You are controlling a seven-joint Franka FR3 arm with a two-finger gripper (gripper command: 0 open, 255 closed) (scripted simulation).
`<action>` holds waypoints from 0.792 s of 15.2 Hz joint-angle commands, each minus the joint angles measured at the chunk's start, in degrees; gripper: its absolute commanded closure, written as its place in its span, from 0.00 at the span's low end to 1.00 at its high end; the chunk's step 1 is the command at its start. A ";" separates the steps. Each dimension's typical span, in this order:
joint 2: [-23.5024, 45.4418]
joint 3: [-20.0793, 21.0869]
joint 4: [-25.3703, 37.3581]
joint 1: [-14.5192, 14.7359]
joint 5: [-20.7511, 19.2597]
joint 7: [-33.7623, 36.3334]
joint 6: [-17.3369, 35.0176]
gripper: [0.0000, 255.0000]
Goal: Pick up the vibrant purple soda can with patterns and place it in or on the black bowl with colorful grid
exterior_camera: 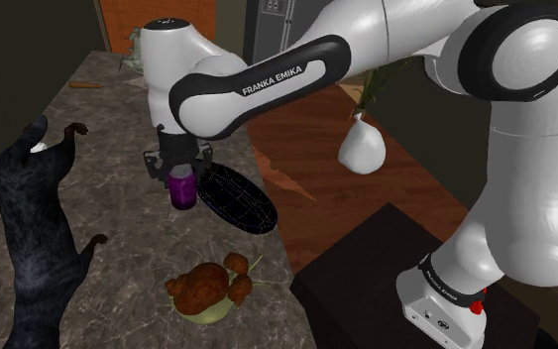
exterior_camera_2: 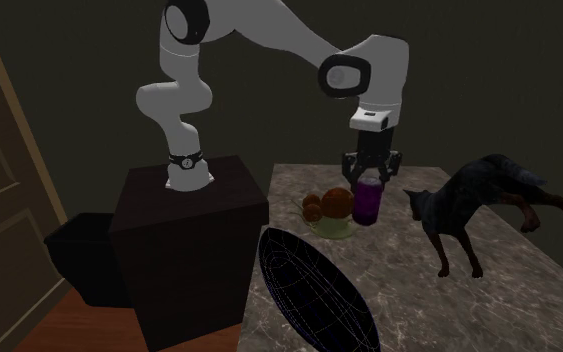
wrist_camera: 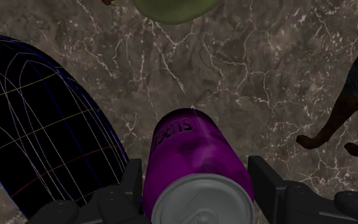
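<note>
We see a purple can [wrist_camera: 193,156] with grey top, black bowl [wrist_camera: 37,127] with colourful grid lines, grey-brown desk [wrist_camera: 266,76] veined white.

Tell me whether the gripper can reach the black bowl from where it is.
Probably yes. The gripper, seemingly clasping the purple can, sits right beside the black bowl, with nothing standing between them. The dog figure and the brown food lie off to other sides.
</note>
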 commanded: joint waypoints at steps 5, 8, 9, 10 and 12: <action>-5.03 -0.42 -5.63 -6.32 2.12 -6.76 1.22 1.00; -7.11 -0.89 -7.63 -9.50 3.21 -10.63 1.46 1.00; -7.71 -1.09 -8.14 -10.52 3.56 -11.94 1.48 1.00; -8.27 -1.29 -8.59 -11.53 3.90 -13.26 1.47 1.00; -9.25 -1.75 -9.27 -13.50 4.54 -15.90 1.36 1.00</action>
